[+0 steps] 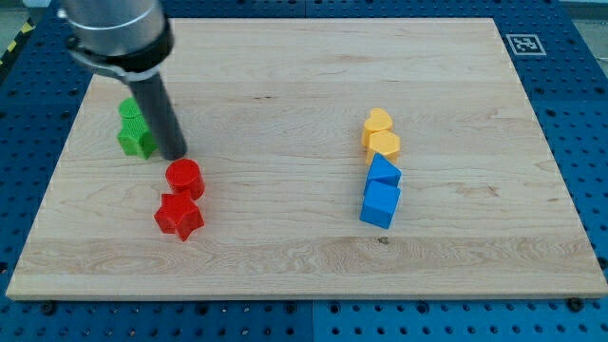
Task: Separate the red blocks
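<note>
A red cylinder (184, 178) sits at the view's left-centre, touching a red star (180, 216) just below it. My tip (175, 155) rests on the board just above and slightly left of the red cylinder, close to it, and right beside the green blocks. The rod rises from the tip to the arm's grey body at the view's top left.
Two green blocks (135, 128) sit stacked close together left of the tip. A yellow heart (377, 123) and another yellow block (384, 145) stand at the right-centre, with two blue blocks (384, 172) (380, 203) directly below them. The wooden board (304, 256) lies on a blue pegboard.
</note>
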Action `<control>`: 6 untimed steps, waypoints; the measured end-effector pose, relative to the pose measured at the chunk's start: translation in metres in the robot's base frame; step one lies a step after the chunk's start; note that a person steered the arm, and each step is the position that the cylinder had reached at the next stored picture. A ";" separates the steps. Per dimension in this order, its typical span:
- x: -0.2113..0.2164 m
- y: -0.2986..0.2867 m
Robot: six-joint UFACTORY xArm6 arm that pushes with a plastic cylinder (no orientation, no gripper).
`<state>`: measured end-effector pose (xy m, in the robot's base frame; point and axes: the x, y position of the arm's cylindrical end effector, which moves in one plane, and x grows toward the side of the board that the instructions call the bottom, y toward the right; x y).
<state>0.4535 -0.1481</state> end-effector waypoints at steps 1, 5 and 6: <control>0.006 0.052; 0.067 0.015; 0.048 -0.011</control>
